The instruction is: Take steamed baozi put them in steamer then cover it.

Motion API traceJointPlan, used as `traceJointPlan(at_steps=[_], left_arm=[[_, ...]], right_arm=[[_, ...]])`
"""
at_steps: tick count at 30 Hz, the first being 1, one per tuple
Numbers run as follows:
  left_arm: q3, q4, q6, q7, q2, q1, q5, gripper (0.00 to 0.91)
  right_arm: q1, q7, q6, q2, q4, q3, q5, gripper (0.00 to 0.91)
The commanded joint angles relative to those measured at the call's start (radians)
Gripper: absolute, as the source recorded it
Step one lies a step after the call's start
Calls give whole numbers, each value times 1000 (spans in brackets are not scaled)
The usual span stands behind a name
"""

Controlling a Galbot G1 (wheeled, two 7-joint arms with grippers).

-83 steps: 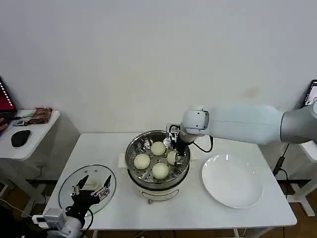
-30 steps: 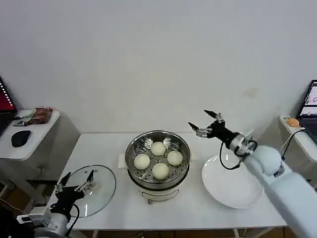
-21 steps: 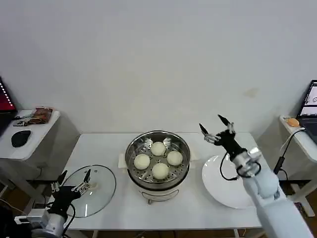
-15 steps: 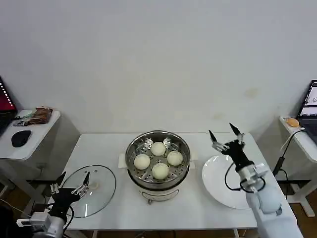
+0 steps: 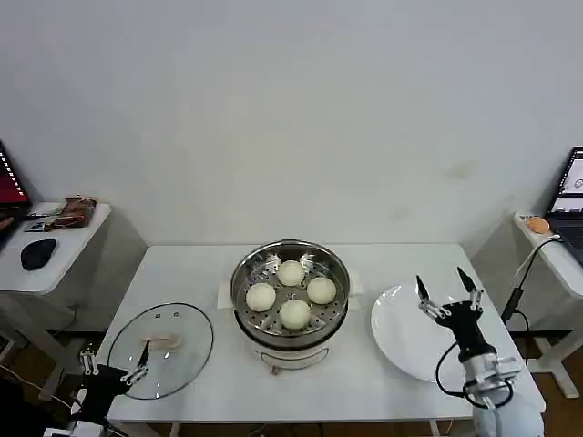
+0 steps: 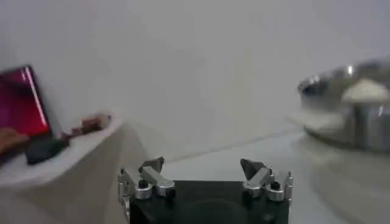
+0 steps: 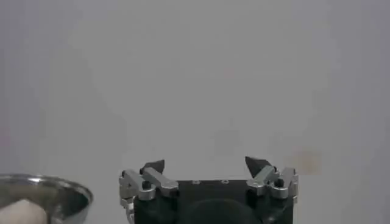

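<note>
- Since the earlier frames our right gripper (image 5: 447,293) has pulled away from the steamer and moved to the lower right of the head view, over the flat white plate (image 5: 401,346); its fingers are spread and hold nothing.
- Our left gripper (image 5: 111,370) has sunk back to the lower left corner, fingers spread and empty, just at the near edge of the round clear glass cover (image 5: 160,350) with its white bar handle.
- We judge the loading done: the plate is bare, so only the covering remains, and that cover still lies flat on the white table (image 5: 214,390), left of the pot.
- In the centre, the round shiny stainless-steel steamer (image 5: 291,320) holds all four smooth cream-white baozi (image 5: 291,293) on its perforated tray.
- Nothing lies between cover and steamer; the pot's raised rim is the one thing the cover must clear.
- Farther off, at the left edge, a small side table (image 5: 46,264) carries a dark mouse (image 5: 37,254); beyond is a plain wall (image 5: 291,109).
</note>
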Motion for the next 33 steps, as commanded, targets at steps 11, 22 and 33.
traceJointPlan(at_steps=[11, 22, 33], left_arm=[[8, 280, -171, -92, 60, -67, 666, 907], [34, 357, -170, -80, 93, -145, 762, 907], [63, 397, -171, -88, 84, -207, 777, 907]], right_arm=[[-121, -29, 46, 45, 17, 79, -15, 907], [-108, -38, 41, 46, -18, 88, -14, 907], [-118, -54, 41, 52, -24, 85, -21, 907]])
